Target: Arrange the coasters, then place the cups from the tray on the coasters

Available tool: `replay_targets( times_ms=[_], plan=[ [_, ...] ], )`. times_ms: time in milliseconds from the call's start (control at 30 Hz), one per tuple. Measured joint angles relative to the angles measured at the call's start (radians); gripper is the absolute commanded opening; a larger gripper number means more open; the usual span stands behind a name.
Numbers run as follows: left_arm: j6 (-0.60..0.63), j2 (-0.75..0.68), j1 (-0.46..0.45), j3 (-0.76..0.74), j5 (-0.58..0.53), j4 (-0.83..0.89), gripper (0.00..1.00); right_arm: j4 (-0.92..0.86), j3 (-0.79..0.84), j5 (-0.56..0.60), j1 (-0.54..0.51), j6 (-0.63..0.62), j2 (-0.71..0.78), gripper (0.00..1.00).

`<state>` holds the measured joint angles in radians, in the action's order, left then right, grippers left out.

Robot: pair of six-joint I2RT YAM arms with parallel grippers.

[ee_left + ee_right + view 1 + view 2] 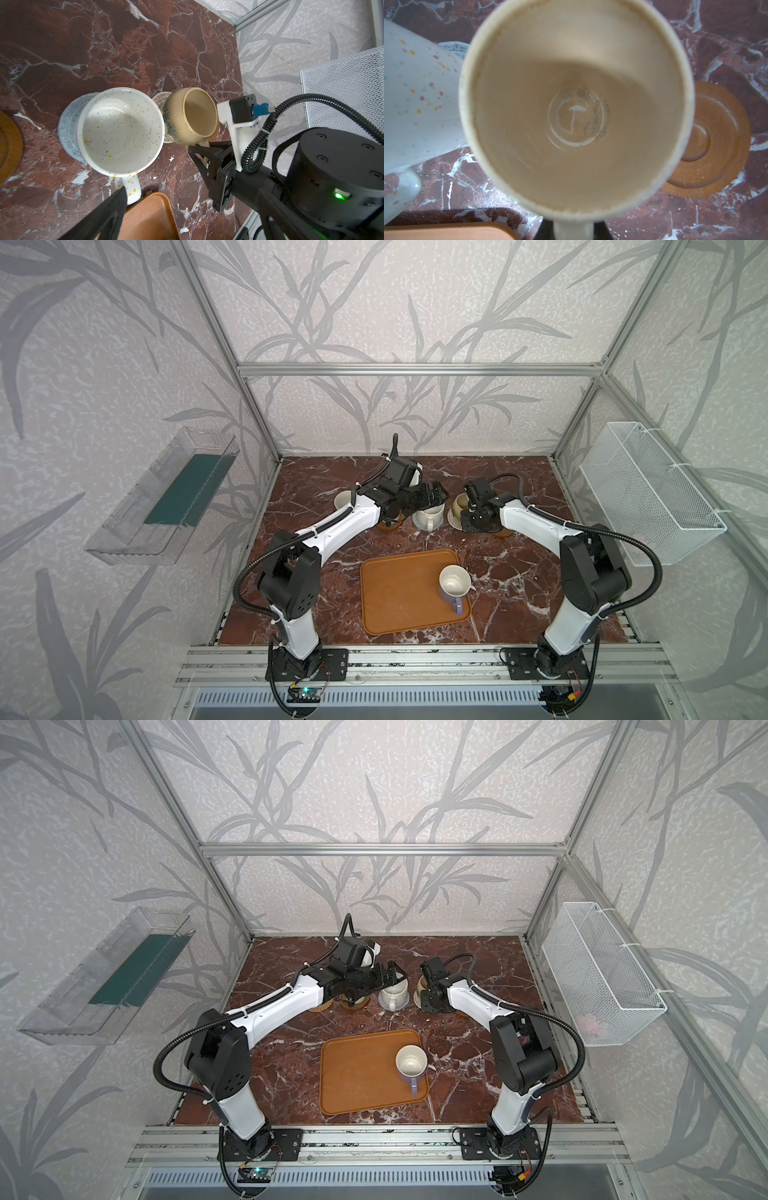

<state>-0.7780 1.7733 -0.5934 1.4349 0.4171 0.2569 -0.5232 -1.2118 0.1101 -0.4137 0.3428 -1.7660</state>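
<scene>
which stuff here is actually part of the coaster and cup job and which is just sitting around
Part of the job:
- orange-brown tray
- lavender mug on the tray
- speckled white mug on the grey-blue rope coaster
- cream-beige mug
- brown saucer coaster, bare

Just lying about:
- white mesh basket
- clear wall bin

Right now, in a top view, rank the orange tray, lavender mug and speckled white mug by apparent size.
1. orange tray
2. lavender mug
3. speckled white mug, but it stands farther away and partly under the left hand, so 2 and 3 are unsure.
</scene>
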Motion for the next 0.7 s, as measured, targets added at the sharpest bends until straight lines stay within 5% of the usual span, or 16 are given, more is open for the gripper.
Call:
replay_targets(
  times_ms=[300,700],
  plan=[
    [-0.002,-0.001,0.0,-0.02,0.004,-0.005,0.99,-0.001,0.004,0.001,-0.001,-0.01,0.002,0.27],
    [-0.012,-0.026,0.0,-0.042,0.008,-0.021,0.99,-0.025,0.004,0.001,-0.002,-0.014,0.003,0.32]
  ],
)
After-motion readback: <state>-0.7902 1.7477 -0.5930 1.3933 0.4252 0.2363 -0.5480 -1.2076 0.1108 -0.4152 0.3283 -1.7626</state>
